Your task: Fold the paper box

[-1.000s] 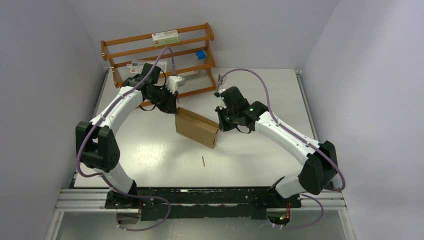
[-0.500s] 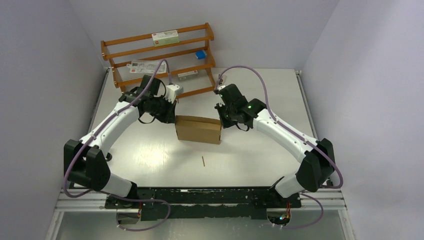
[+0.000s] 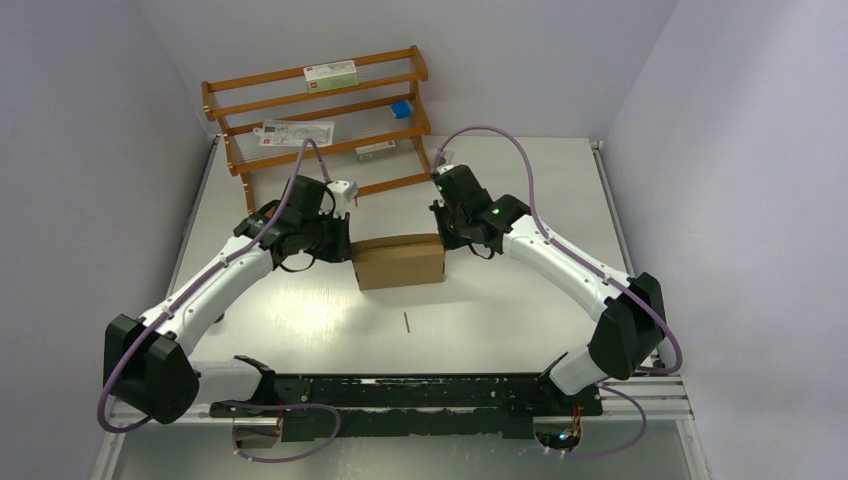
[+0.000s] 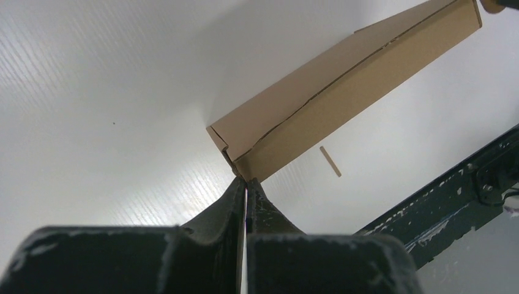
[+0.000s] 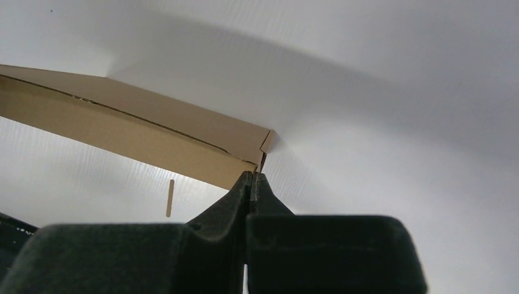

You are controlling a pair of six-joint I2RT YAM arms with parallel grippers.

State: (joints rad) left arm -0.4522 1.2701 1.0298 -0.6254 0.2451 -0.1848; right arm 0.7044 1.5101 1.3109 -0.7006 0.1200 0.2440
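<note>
Both sets of jaws together: left gripper and right gripper brace opposite ends of the shallow brown cardboard box, seemingly holding it square.

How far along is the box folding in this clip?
Done: the paper box looks fully formed, a closed shallow brown box held above the table. In hand: the left gripper and right gripper, both shut, touch its opposite end corners. Left: apparently little; whether every tab is tucked cannot be told.

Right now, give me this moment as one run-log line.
paper box: assembled, held above table | left gripper: shut, tips at box's left end | right gripper: shut, tips at box's right end
</note>
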